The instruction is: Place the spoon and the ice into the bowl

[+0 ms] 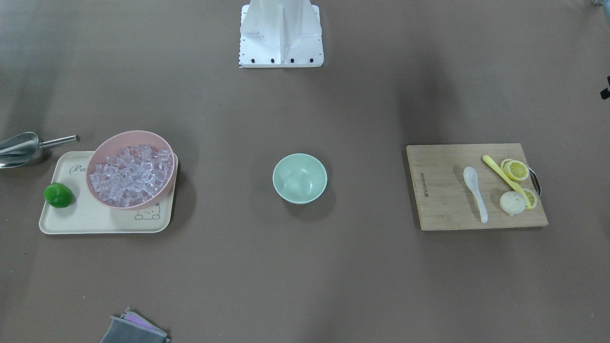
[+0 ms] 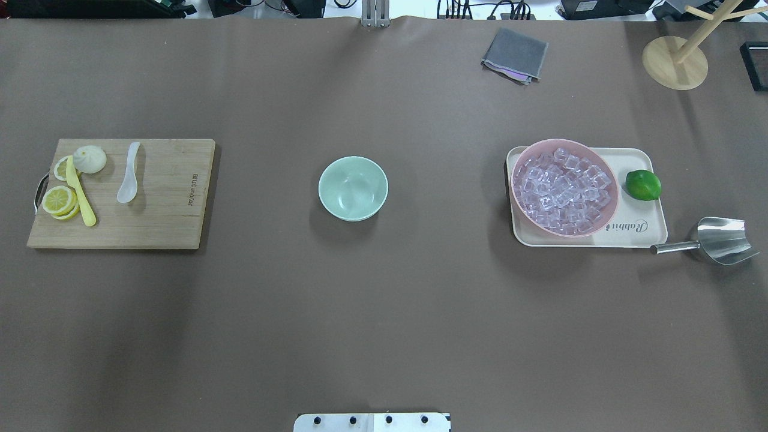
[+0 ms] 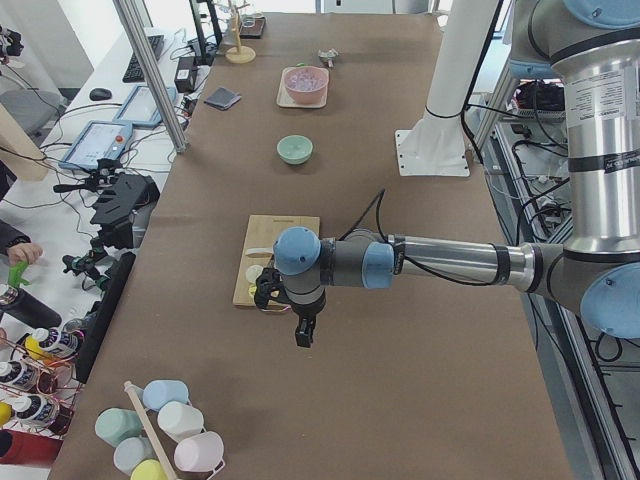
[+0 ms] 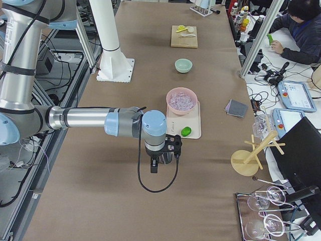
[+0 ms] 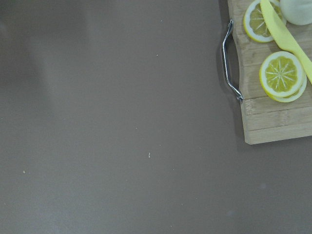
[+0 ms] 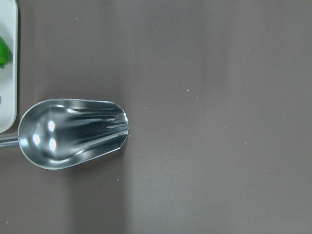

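Observation:
The white spoon point(image 1: 475, 190) lies on a wooden cutting board point(image 1: 438, 200), and also shows in the overhead view point(image 2: 129, 174). The mint-green bowl point(image 1: 299, 178) stands empty at the table's middle point(image 2: 353, 188). Many clear ice cubes point(image 1: 129, 174) fill a pink bowl point(image 2: 543, 144) on a cream tray. My left gripper point(image 3: 300, 330) hangs above bare table just off the board's handle end. My right gripper point(image 4: 154, 164) hangs above the table by the metal scoop. I cannot tell whether either is open or shut.
Lemon slices point(image 1: 516, 170), a thin yellow utensil point(image 1: 505, 177) and a white bun share the board. A lime point(image 1: 58, 195) sits on the tray point(image 1: 95, 224). A metal scoop point(image 1: 19, 148) lies beside it. A grey cloth point(image 2: 515, 55) and a wooden stand point(image 2: 675, 63) are at the far edge.

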Available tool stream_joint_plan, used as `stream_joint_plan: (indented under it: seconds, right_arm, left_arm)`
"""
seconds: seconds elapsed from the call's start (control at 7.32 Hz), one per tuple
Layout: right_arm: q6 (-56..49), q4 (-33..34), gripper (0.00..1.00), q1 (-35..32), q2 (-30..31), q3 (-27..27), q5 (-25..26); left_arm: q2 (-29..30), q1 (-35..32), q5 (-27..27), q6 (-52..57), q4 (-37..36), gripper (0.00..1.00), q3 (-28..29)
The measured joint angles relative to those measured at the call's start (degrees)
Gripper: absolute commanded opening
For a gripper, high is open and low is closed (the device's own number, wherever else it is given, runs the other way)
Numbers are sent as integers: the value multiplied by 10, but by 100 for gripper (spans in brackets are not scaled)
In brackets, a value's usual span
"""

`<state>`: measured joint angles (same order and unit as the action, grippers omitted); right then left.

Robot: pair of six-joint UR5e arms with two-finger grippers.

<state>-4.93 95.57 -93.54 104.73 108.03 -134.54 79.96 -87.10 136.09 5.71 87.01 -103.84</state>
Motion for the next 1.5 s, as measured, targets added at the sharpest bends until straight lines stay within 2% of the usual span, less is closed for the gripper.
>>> stream_joint_plan:
  seconds: [0.55, 0.96, 1.5]
  right_arm:
    - [0, -7, 100, -7, 0, 1, 0]
    - [0, -16, 100, -6, -1, 4, -2]
    - [8, -76, 100, -6, -3, 5, -21]
  left_arm:
    - [0, -11, 1, 0, 1, 99, -51]
    - [38, -8, 3, -3, 16, 99, -43]
    - [103, -6, 17, -4, 187, 99, 26]
